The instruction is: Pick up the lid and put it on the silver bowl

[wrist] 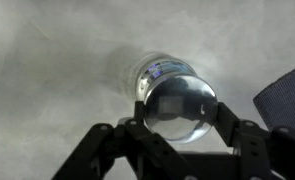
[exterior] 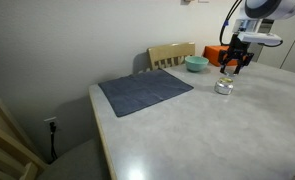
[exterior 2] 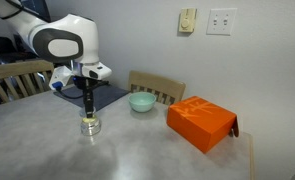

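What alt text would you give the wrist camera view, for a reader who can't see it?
The gripper, reaching in from the bottom, is shut on the lid, a shiny round silvery disc, with the rim of the silver bowl showing behind it. Below lies a grey table, and a corner of dark blue cloth shows at the right edge.

Ext cams angled apart, sharing table (exterior: pixel 187 120), wrist downward
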